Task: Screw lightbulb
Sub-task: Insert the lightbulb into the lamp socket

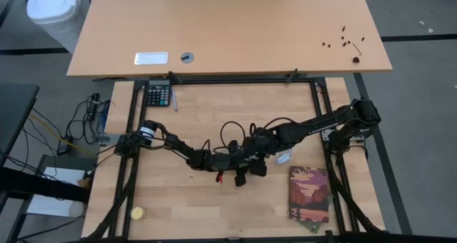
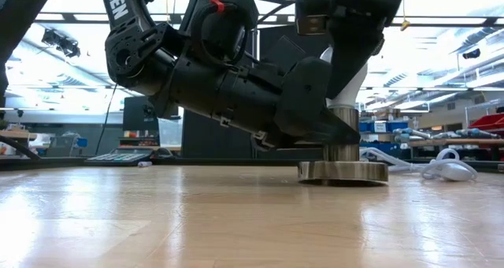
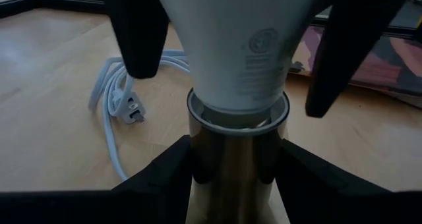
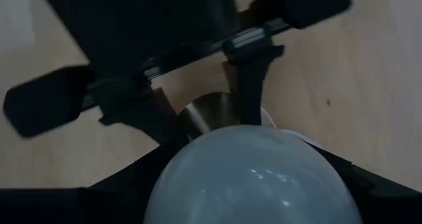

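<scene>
The lightbulb (image 3: 241, 49) is seen standing upright with its base down inside the brass-coloured socket collar (image 3: 234, 151), near the middle of the table (image 1: 178, 207) where both arms meet. The socket's round flat disc (image 2: 343, 172) lies flat on the wood.

From the left wrist view, the left claw (image 3: 234, 174) is set low around the socket collar, a finger on either side of the metal, so the socket appears to be braced rather than the bulb turned by this arm. The jaws are partly spread, closed on the collar's width.

From above, the right claw (image 4: 247, 214) is placed over the bulb's rounded white crown, its dark fingers flanking the glass on both sides; the bulb is taken to be gripped there, with the jaws held about as wide as the bulb.

The step in hand is judged to be the screwing-in itself: bulb seated in the socket, one arm steadying, the other on the glass. Whether the thread is fully home cannot be told.

Next, a rotation of the right wrist about the bulb's upright axis would be called for, with light downward pressure, the socket kept from turning, and the glass not squeezed harder. A white power cord (image 3: 122, 102) lies coiled on the table just beyond the socket.
</scene>
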{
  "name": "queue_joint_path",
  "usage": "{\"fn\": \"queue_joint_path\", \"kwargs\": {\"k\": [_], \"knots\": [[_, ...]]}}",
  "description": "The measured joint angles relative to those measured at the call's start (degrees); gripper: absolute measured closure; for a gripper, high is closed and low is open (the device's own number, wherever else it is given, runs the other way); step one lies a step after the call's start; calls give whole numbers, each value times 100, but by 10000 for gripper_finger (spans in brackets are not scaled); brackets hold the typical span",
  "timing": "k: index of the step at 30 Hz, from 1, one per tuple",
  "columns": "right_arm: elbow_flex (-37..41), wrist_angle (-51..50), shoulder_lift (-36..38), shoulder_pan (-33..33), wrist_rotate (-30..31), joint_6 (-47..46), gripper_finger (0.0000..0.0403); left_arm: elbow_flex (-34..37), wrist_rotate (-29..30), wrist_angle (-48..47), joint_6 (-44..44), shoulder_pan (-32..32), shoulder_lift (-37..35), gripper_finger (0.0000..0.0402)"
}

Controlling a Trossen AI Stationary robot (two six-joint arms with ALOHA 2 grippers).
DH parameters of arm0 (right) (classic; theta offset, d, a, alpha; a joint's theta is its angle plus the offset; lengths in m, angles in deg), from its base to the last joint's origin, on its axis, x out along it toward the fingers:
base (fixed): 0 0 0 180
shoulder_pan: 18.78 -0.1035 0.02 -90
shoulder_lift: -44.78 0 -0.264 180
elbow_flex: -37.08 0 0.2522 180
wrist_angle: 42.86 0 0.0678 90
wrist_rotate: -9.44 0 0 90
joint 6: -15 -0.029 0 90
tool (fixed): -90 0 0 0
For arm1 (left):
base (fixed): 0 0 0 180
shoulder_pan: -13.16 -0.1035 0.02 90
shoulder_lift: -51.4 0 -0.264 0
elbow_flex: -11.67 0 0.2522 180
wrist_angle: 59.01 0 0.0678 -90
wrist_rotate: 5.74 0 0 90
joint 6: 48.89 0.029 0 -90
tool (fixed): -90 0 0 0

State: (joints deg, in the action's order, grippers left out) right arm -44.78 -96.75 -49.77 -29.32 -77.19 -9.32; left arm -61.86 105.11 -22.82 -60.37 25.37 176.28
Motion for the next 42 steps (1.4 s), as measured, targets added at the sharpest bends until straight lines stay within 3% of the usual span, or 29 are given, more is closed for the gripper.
{"fn": "queue_joint_path", "kwargs": {"k": [9,13,20,31,42], "knots": [[0,-22,0,-166,473,-1417,137,0,58,1,-111,2,0,213],[2,-24,0,-164,478,-1622,135,-1,63,0,-115,2,0,213],[24,93,-16,-173,350,-1070,108,-2,135,2,-148,-11,0,213],[20,-34,-14,-134,67,-608,10,-2,96,-7,-111,-7,0,213],[-27,-462,234,-138,78,406,15,-4,74,-48,-65,-7,-2,213]]}}
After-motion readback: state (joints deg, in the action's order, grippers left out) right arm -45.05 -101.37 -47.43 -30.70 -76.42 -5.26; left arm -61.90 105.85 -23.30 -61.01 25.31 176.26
